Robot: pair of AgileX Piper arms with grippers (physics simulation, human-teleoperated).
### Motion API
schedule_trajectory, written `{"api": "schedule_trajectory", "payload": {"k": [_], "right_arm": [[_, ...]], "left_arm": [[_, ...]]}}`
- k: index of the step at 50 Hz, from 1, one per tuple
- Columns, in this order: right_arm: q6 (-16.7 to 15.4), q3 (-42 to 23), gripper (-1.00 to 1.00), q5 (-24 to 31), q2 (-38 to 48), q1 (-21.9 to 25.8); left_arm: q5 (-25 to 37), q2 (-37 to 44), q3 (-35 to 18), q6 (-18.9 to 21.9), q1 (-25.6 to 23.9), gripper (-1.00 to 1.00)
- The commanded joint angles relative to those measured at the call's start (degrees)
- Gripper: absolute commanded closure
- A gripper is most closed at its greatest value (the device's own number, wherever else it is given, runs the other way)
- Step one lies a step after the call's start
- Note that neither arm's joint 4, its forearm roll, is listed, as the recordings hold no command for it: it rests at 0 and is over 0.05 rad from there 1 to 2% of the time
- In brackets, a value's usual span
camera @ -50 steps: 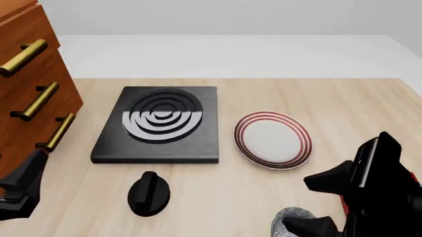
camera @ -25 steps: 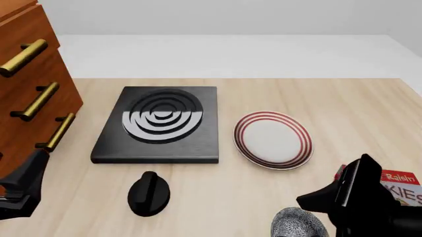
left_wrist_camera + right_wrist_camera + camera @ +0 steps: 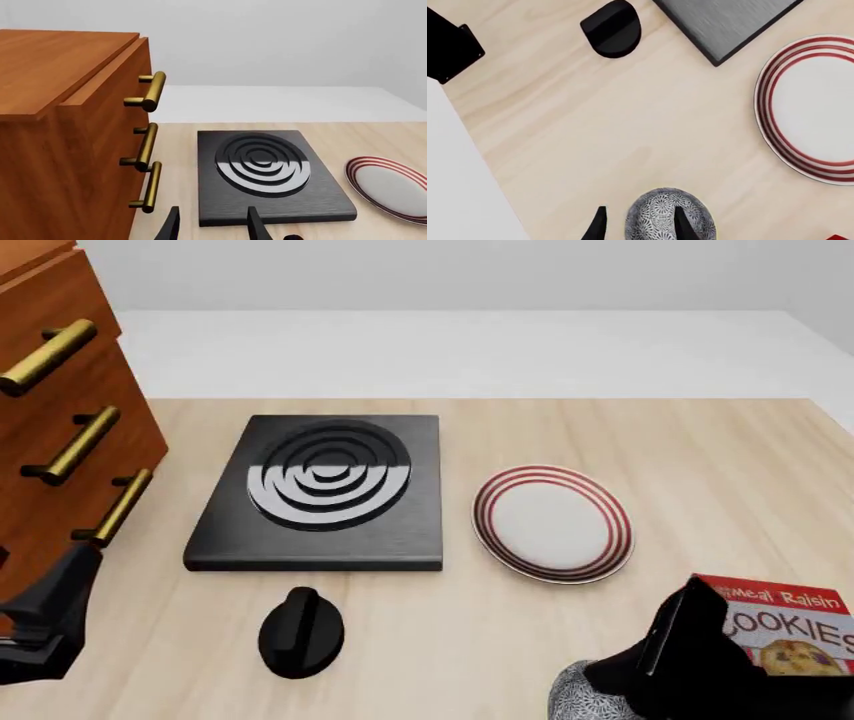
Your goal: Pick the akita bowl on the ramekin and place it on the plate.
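right jaws parted, straddling akita bowl [image 3: 670, 215] rim

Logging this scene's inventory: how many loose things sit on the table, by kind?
Speckled bowl: 1
Red-ringed plate: 1
Black stove plate: 1
Black knob: 1
Cookie box: 1
Total: 5

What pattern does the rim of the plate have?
Thin red concentric rings on the white plate, clearest in the front view.
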Motion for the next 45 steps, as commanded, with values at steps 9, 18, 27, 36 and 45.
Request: {"api": "schedule_trajectory", "payload": {"k": [9,18,27,36,45], "right_arm": [[3.2,1.1,-1.0,-2.7,3.3,2.1],[4.1,2.2,-1.0,-2.9,3.2,2.6],[4.4,2.9,-1.0,-2.4,2.2,2.2],[4.4,3.6,-1.0,-2.5,2.6,2.2],[5.4,4.5,-1.0,-3.5,3.7,2.8]], "left_arm": [[-0.9,1.2,0.0,-0.1,-0.1,-1.0],[-0.6,1.1,0.0,0.1,-0.4,-1.0],[-0.5,1.2,0.0,0.2,-0.5,-1.0],[-0.4,1.2,0.0,0.2,-0.4,-1.0],[-1.0,1.9,0.0,0.3,-0.7,-1.0]]}}
